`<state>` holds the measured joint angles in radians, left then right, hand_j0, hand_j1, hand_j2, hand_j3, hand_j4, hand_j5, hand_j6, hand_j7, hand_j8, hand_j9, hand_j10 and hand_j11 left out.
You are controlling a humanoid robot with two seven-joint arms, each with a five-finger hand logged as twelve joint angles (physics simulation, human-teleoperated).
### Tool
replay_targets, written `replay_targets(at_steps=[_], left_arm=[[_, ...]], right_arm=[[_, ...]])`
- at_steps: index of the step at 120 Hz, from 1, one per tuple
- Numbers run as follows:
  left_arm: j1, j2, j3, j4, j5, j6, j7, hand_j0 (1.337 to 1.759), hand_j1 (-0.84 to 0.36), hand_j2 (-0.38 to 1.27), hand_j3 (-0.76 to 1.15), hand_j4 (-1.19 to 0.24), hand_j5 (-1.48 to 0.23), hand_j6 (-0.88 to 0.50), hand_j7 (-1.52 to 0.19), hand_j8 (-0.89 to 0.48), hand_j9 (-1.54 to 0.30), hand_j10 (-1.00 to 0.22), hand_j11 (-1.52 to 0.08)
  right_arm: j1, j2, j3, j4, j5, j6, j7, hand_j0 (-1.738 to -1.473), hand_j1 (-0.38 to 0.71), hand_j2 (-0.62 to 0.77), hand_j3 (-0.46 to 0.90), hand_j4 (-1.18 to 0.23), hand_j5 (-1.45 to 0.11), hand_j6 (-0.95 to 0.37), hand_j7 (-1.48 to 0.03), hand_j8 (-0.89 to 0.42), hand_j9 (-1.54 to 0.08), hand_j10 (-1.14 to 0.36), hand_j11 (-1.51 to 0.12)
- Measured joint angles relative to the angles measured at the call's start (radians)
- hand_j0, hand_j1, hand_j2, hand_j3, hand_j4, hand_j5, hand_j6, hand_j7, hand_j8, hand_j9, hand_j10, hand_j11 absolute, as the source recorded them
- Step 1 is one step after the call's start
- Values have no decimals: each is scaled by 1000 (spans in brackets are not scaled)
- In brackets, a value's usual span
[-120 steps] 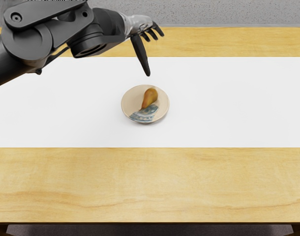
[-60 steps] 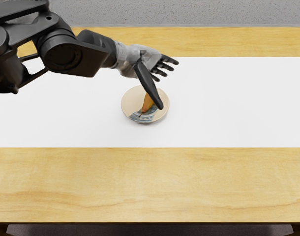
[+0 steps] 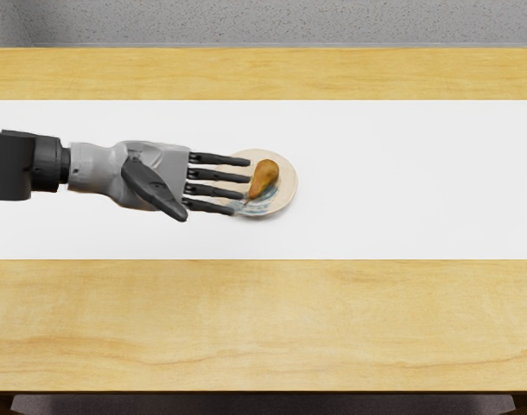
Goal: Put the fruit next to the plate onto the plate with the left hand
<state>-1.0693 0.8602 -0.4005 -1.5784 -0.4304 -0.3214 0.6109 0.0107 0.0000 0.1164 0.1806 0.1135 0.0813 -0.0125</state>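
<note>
Pear sits on plate as left hand drops alongside

Desk (image 3: 263,328) wood fills the lower frame, bare. On the white cloth (image 3: 402,181) at mid-frame, the left hand (image 3: 173,177) now lies low and flat. It has swung down from the upper left within the last second. Its fingers (image 3: 219,160) are spread straight and hold nothing, their tips over the left rim of the plate (image 3: 286,187). The pear (image 3: 263,177) rests on the plate, unmoved throughout, so the placing looks done.
</note>
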Motion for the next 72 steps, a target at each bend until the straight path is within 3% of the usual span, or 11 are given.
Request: replay_targets(at_steps=[27, 72], left_arm=[[75, 182, -2, 4, -96, -91, 0, 1658, 348, 0, 0, 2, 0, 2, 0, 2, -1, 1, -1], [136, 297, 2, 74, -112, -261, 0, 1658, 348, -1, 0, 5, 1, 6, 0, 5, 0, 3, 0]], right_arm=[[0, 0, 0, 0, 0, 0, 0, -1658, -310, -7, 0, -33, -43, -33, -43, -33, -43, -33, -43], [0, 0, 0, 3, 0, 0, 0, -1658, -310, -7, 0, -33, -43, -33, -43, -33, -43, -33, -43]])
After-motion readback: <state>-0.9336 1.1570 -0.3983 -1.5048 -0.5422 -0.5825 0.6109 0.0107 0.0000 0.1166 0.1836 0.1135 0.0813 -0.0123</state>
